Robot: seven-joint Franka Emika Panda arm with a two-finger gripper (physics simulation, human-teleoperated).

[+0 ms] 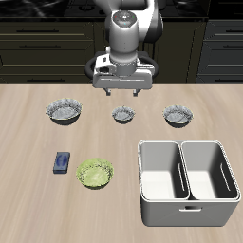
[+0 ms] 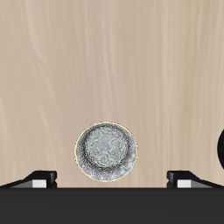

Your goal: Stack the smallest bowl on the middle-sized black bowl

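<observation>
The smallest bowl [image 1: 123, 115] stands mid-table, black with a speckled rim and grey inside; it also shows in the wrist view [image 2: 106, 150]. The middle-sized black bowl [image 1: 177, 116] stands beside it, in the same row. My gripper [image 1: 123, 94] hangs open and empty just above and slightly behind the smallest bowl. In the wrist view my gripper [image 2: 112, 178] has its fingertips [image 2: 39, 178] spread wide, with the smallest bowl between them and below. The middle-sized bowl is not clearly in the wrist view.
The widest speckled-rim bowl [image 1: 65, 112] stands on the other side of the smallest bowl. A green leafy dish [image 1: 95, 172] and a small blue object [image 1: 63, 162] lie nearer the front edge. A white two-compartment bin [image 1: 188, 180] stands at the front. A dark rim [image 2: 220, 153] shows at the wrist view's edge.
</observation>
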